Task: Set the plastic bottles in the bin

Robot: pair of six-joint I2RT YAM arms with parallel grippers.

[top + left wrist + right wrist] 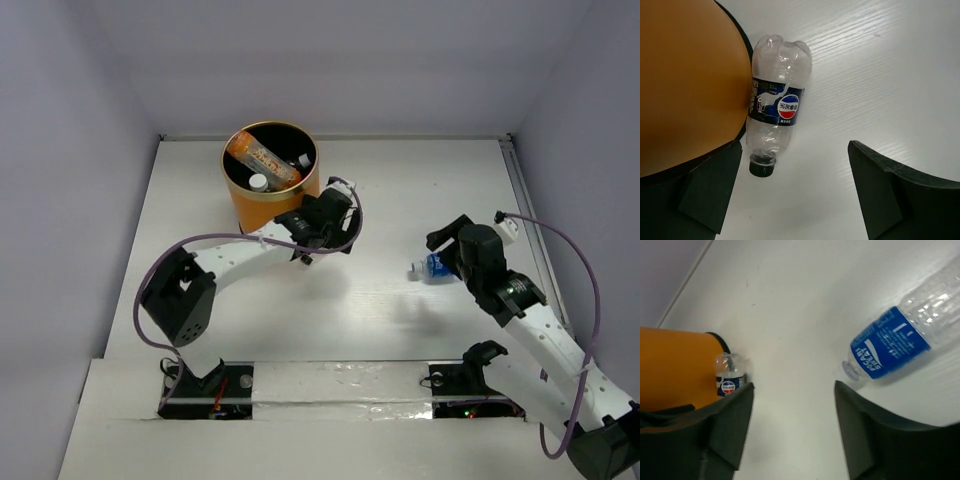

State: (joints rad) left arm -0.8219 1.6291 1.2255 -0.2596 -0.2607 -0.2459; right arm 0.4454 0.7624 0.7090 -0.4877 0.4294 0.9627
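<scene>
Several plastic bottles (262, 158) | in bin (250, 208) | dark-labelled bottle (775, 117) | against bin outside

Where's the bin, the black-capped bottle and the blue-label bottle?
bin (252, 206), top view, outer wall.
black-capped bottle (778, 107), left wrist view, label.
blue-label bottle (890, 342), right wrist view, label.

We lose the base of the clear, blue-labelled plastic bottle (890, 345) past the right wrist view's edge; from above, the right arm (492, 268) hides most of it. The left wrist view crops the orange-yellow cylindrical bin (690, 85).
</scene>
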